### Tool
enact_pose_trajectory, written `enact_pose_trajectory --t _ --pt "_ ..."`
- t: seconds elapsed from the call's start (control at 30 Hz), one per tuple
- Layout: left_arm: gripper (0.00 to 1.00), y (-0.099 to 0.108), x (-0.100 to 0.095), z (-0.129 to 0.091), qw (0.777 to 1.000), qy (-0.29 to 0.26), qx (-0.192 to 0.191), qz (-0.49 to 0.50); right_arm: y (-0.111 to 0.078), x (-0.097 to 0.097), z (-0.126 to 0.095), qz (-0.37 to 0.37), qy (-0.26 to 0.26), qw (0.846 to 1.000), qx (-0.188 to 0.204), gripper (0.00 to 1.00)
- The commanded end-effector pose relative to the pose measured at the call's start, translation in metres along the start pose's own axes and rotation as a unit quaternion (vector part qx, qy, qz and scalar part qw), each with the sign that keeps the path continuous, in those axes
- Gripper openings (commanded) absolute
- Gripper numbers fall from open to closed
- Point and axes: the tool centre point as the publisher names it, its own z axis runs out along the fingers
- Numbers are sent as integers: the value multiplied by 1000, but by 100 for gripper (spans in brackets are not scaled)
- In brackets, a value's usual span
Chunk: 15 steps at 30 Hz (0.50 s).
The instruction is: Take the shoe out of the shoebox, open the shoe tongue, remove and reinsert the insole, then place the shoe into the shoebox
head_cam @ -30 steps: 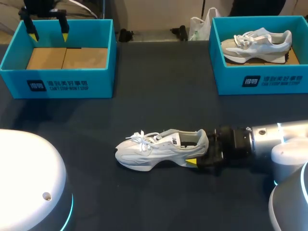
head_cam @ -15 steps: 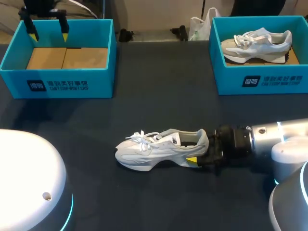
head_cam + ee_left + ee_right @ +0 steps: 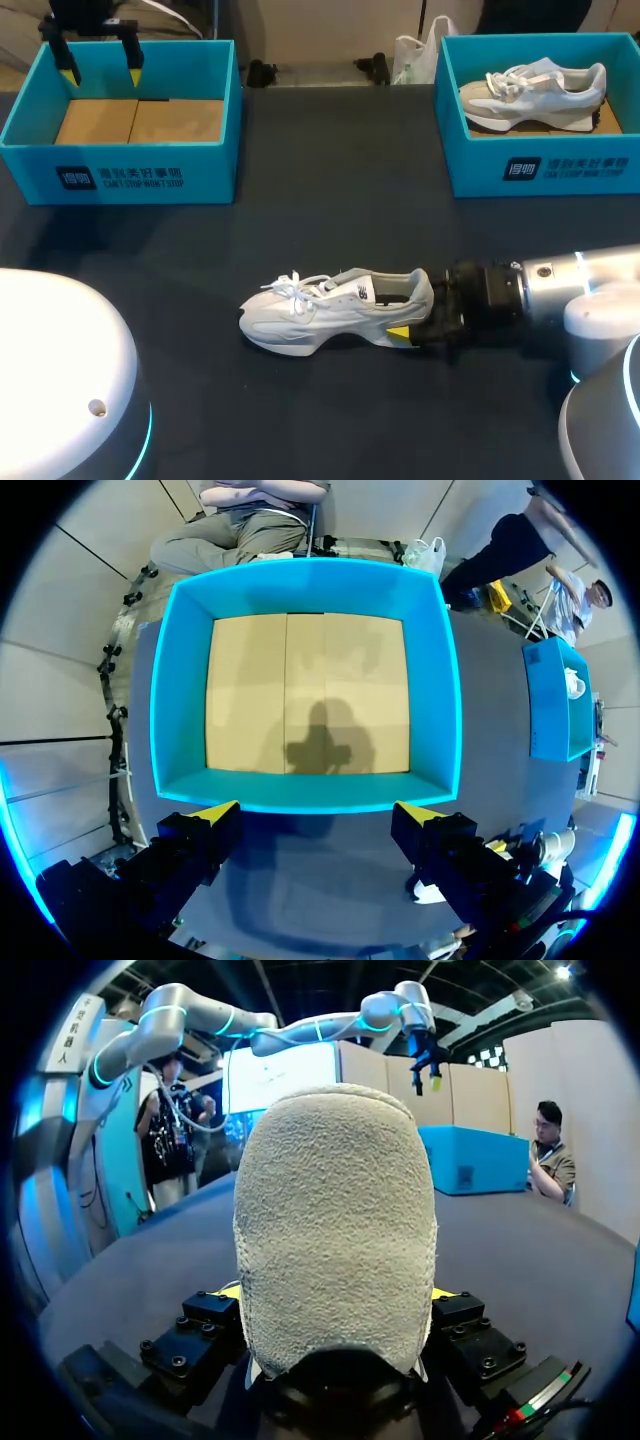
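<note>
A pale grey sneaker (image 3: 330, 310) lies on its sole on the dark table, toe toward the left box. My right gripper (image 3: 408, 316) is at its heel, with one yellow fingertip (image 3: 397, 333) pressed to the near side. In the right wrist view the fuzzy heel (image 3: 335, 1220) fills the gap, and both fingers (image 3: 225, 1295) touch its sides, so the right gripper (image 3: 335, 1295) is shut on it. My left gripper (image 3: 100, 62) hangs open above the empty blue shoebox (image 3: 120, 175). From the left wrist, the left gripper (image 3: 315, 815) looks down on that shoebox (image 3: 300, 792) and its cardboard floor.
A second blue shoebox (image 3: 545, 165) at the back right holds another sneaker (image 3: 530, 90). My white robot body (image 3: 60, 380) bulges in at the front left, another part (image 3: 605, 420) at the front right. Bare dark tabletop (image 3: 330, 180) lies between the boxes.
My right gripper's fingers have closed in slightly on the sneaker's heel. The sneaker and the left arm stay where they were.
</note>
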Motion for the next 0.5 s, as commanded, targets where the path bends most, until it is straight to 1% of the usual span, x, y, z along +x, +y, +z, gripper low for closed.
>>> enact_pose_trajectory --t 0.03,0.1,0.13,0.2,0.27,0.33,0.37,0.5 --pt "100 0 0 0 1000 0 0 0 1 1 3 1 1 1000 4 0" --pt "100 0 0 0 1000 0 0 0 1 1 3 1 1 1000 4 0" --pt "100 6 6 -4 1000 -1 6 0 1 1 3 1 1 1000 4 0" --pt "100 22 16 -10 1000 9 23 16 1 1 3 1 1 1000 4 0" --pt "100 35 26 -13 999 15 25 24 1 1 3 1 1 1000 4 0" --pt "100 48 37 -13 999 14 37 23 1 1 3 1 1 1000 4 0" --pt "100 56 42 -14 999 16 29 33 1 1 3 1 1 1000 4 0" --pt "100 84 64 -14 998 13 43 40 1 1 3 1 1 1000 4 0"
